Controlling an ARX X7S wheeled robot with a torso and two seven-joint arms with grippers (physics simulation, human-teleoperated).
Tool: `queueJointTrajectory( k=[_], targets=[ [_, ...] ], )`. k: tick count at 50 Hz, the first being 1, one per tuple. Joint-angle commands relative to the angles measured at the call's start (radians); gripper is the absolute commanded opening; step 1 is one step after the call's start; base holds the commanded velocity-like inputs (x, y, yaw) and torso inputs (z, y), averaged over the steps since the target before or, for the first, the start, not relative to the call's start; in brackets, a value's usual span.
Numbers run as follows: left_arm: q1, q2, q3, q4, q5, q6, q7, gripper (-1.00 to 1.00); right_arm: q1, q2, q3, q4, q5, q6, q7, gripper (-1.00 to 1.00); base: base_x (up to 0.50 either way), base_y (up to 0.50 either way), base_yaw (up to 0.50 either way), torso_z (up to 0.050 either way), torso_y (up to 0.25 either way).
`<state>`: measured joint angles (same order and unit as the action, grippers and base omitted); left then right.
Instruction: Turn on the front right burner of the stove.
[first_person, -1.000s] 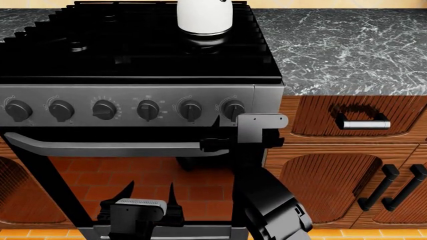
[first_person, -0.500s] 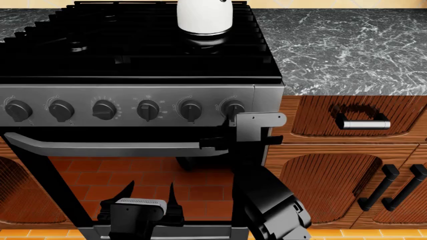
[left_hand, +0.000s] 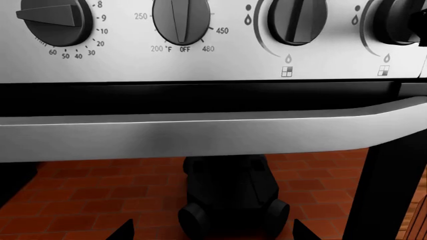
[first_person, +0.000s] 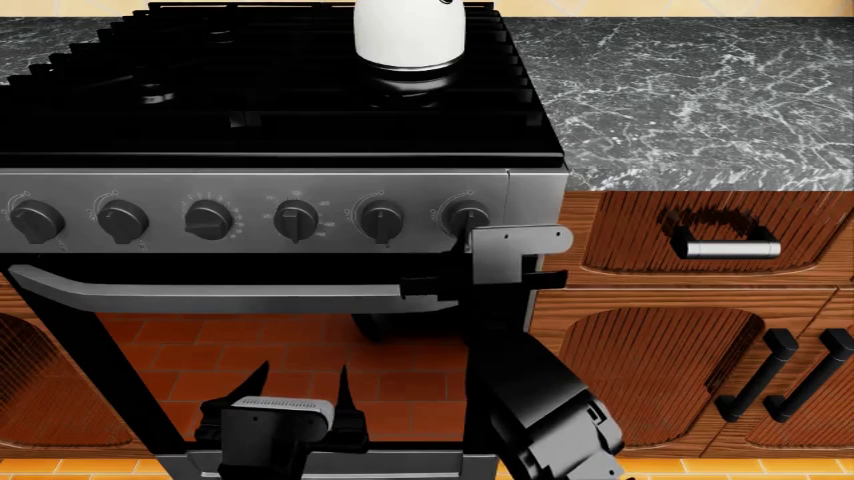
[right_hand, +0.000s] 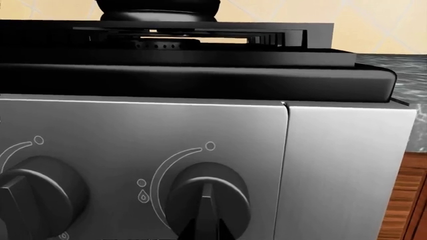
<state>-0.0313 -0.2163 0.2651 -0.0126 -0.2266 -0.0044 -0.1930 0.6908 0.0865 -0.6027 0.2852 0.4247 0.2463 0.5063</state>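
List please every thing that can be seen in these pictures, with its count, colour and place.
stove: one, black cooktop, grey steel panel, centre-left
knobs: six, dark, in a row on the panel
oven handle: one, grey, below the knobs
kettle: one, white, on the rear right of the cooktop
countertop: grey marble, right of the stove
cabinets: brown wood, under the countertop
drawer handle: one, silver
door handles: two, black
floor: orange tiles
left gripper: black, low, open, apart from the stove
right gripper: black, at the rightmost knob; jaw state unclear

Stove panel (left_hand: 220, 55): timer knob (left_hand: 55, 19) ringed 8, 9, 10, 20, 30, 40, 50, 60. Oven knob (left_hand: 181, 20) ringed 250, 450, 480, OFF, 200 °F.
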Motion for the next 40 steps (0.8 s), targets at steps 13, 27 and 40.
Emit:
queueJointTrajectory(
  k=[13, 27, 40],
  targets=[
    [0.000, -0.007, 0.011, 0.000, -0.003, 0.005, -0.010, 1.00, 0.046, 0.068, -0.259, 0.005, -0.184, 0.064, -0.069, -1.00, 0.00, 0.00, 0.00, 0.000, 0.000],
    [-0.003, -0.011, 0.015, -0.004, -0.009, 0.007, -0.015, 1.00, 0.089, 0.086, -0.345, 0.049, -0.255, 0.017, -0.129, -1.00, 0.00, 0.00, 0.00, 0.000, 0.000],
    [-0.003, -0.013, 0.019, -0.003, -0.009, 0.007, -0.026, 1.00, 0.171, 0.127, -0.420, 0.086, -0.363, 0.012, -0.151, -1.00, 0.00, 0.00, 0.00, 0.000, 0.000]
  ],
)
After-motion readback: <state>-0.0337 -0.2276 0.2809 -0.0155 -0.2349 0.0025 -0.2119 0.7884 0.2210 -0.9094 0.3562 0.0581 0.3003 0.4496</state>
